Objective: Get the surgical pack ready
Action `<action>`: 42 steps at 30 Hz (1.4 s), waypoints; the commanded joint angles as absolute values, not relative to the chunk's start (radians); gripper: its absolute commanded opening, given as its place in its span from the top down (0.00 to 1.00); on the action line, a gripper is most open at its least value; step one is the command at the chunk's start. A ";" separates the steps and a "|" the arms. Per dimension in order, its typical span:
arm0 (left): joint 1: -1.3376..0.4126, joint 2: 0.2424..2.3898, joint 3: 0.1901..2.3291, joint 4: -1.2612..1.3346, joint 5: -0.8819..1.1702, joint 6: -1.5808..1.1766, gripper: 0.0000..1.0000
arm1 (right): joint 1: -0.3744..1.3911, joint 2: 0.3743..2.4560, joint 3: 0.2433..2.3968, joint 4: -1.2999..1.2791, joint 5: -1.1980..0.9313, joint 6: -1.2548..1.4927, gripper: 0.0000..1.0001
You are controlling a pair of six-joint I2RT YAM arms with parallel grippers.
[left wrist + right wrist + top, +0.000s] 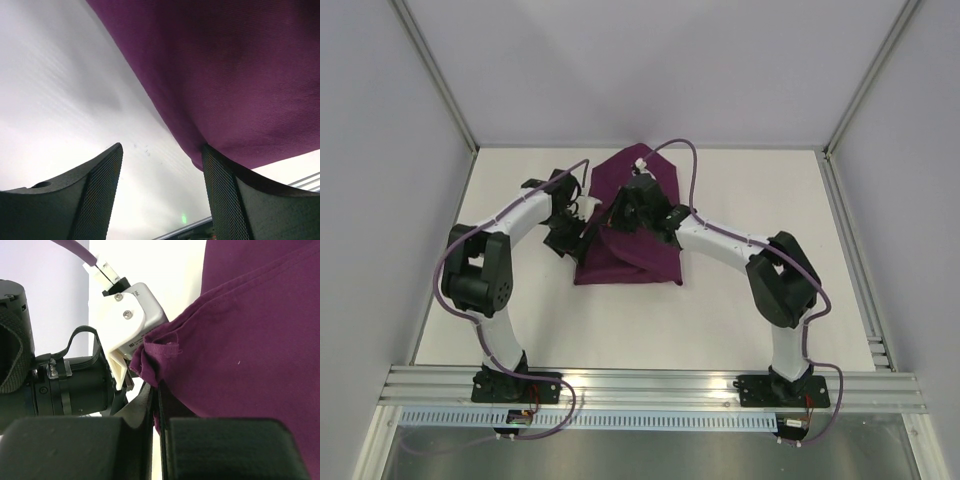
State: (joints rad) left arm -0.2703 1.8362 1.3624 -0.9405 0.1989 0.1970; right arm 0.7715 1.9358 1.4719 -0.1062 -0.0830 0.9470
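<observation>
Nearest the lens, the left gripper [162,150] is spread wide with nothing between its fingers, and the purple fabric sheet [225,75] just brushes the right-hand tip from the upper right of that frame. From above it's lying folded over on the table [750,200], centre frame; soft, light, floppy stuff, so I'd pinch a hem or corner, and I can't tell if anything's wrapped inside. Further right, the right gripper [156,390] is clamped tight on a bunched fold of it.

Folded purple fabric [642,262] on white table [750,200], left pincer [572,230] at its edge, right pincer [618,213] above it
</observation>
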 commanded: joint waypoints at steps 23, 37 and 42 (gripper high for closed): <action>-0.100 1.741 1.471 -0.920 0.299 0.097 0.25 | 0.851 2.148 1.552 -0.051 -0.293 0.965 0.64; -0.103 1.827 1.506 -0.916 0.486 0.081 0.24 | 0.842 1.858 1.476 -0.167 -0.181 0.793 0.47; -0.126 1.894 1.526 -0.939 0.499 0.094 0.27 | 0.807 1.705 1.358 -0.182 -0.123 0.770 0.45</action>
State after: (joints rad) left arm -0.1055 1.8469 1.4910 -0.9241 0.4473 0.0952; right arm 0.8333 1.7996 1.4086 -0.1593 -0.1864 0.8177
